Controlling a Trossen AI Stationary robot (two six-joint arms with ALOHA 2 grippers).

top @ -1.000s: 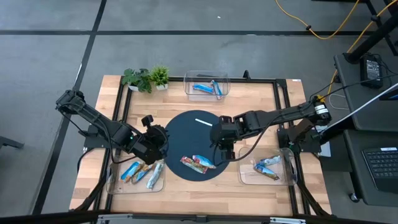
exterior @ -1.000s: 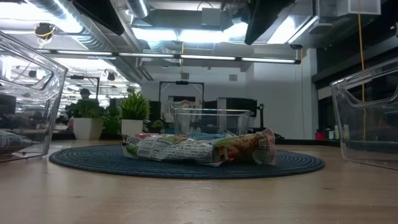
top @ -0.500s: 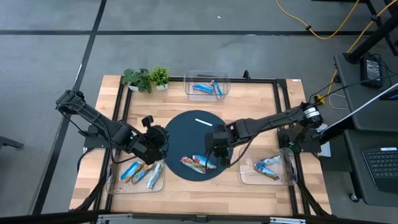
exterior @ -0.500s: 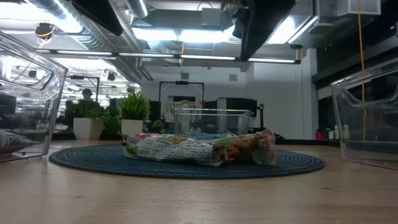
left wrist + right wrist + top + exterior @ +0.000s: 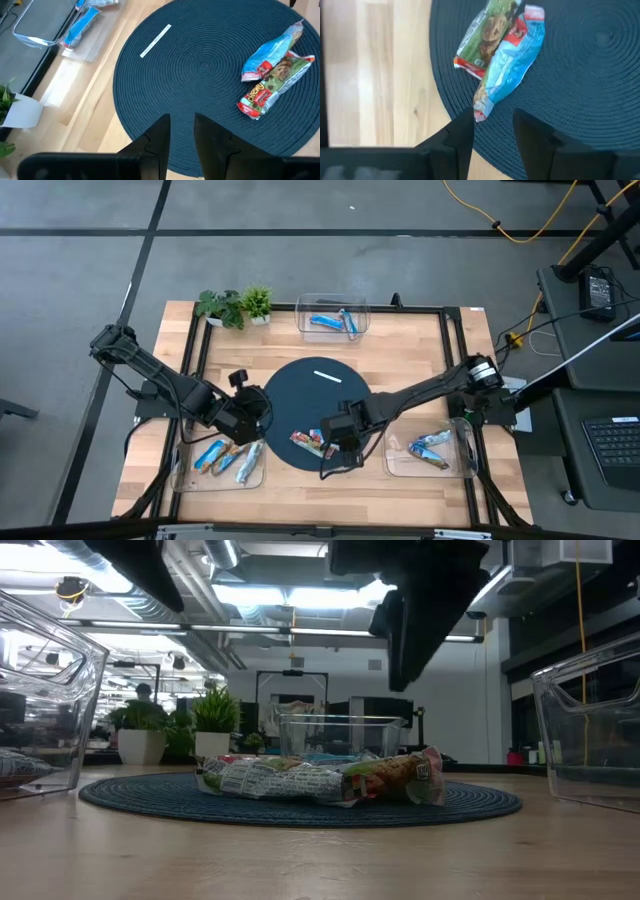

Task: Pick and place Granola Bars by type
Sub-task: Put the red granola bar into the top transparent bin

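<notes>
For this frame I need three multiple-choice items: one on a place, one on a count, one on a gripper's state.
1. Where do the two loose granola bars lie?
A. on the round dark mat
B. in the far bin
C. on bare wood

2. How many bars does the far bin hold?
A. none
B. two
C. five

3. How is the right gripper?
A. shut on a bar
B. open, above the bars
C. out of view

Key:
1 A: the blue bar and green-and-red bar lie touching on the round dark mat.
2 B: two blue bars show in the far bin.
3 B: the right gripper has its fingers apart, holding nothing, near the blue bar's end.
</notes>
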